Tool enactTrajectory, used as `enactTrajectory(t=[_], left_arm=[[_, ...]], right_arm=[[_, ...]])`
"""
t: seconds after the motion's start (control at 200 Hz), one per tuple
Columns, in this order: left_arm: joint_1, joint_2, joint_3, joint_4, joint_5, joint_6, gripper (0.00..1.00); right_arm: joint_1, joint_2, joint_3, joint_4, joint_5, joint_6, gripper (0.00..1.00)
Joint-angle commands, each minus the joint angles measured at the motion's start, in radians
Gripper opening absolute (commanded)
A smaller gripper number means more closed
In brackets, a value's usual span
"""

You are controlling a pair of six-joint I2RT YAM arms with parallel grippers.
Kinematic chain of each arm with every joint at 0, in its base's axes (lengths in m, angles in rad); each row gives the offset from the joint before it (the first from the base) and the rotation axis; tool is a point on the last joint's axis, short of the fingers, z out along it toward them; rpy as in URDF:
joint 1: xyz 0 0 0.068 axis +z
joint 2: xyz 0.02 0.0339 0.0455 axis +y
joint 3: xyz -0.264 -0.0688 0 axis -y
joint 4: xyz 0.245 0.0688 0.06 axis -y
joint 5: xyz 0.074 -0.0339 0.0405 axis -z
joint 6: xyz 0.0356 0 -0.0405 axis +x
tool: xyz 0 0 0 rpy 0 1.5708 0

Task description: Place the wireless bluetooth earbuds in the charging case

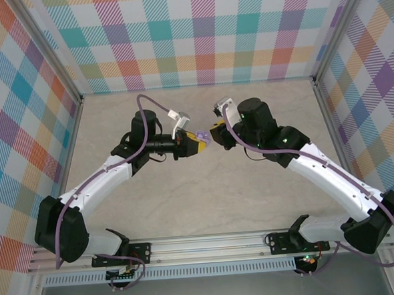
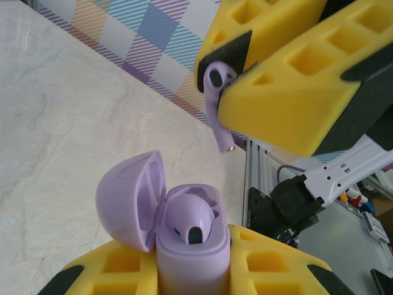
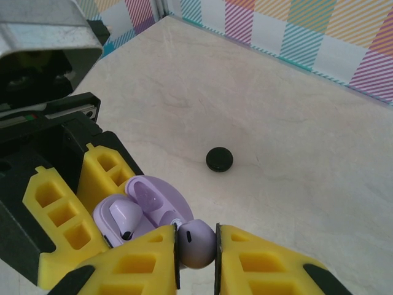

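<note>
My left gripper (image 2: 190, 279) is shut on a pale lilac charging case (image 2: 184, 255), held in the air at mid-table (image 1: 201, 137). Its lid (image 2: 126, 196) is swung open to the left. One lilac earbud (image 2: 191, 218) sits in a socket of the case, head up. My right gripper (image 3: 196, 249) is shut on a second lilac earbud (image 3: 195, 239) by its head. In the left wrist view that earbud (image 2: 214, 92) hangs stem down, just above the case and apart from it. In the top view the two grippers meet tip to tip, right gripper (image 1: 214, 134) facing left gripper (image 1: 194, 143).
A small black round disc (image 3: 219, 160) lies on the marble table (image 3: 295, 141) beyond the grippers. Checked walls stand around the table, and an aluminium rail (image 2: 255, 166) runs along the near edge.
</note>
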Motion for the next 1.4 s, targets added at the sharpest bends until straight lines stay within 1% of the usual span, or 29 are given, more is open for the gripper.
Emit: enactTrajectory(t=[0.0, 0.84, 1.18, 1.395], left_arm=[[-0.011, 0.005, 0.044, 0.004, 0.045, -0.013, 0.15], [-0.018, 0.021, 0.077, -0.047, 0.043, -0.009, 0.15], [-0.017, 0.032, 0.086, -0.052, 0.016, -0.021, 0.15], [-0.018, 0.033, 0.085, -0.026, 0.002, -0.037, 0.14]], right_arm=[[0.011, -0.003, 0.017, 0.043, -0.011, -0.018, 0.2], [0.057, 0.043, 0.058, 0.024, 0.044, -0.054, 0.2], [0.063, 0.041, 0.059, 0.015, 0.001, -0.061, 0.21], [0.064, 0.039, 0.061, 0.003, -0.025, -0.055, 0.22]])
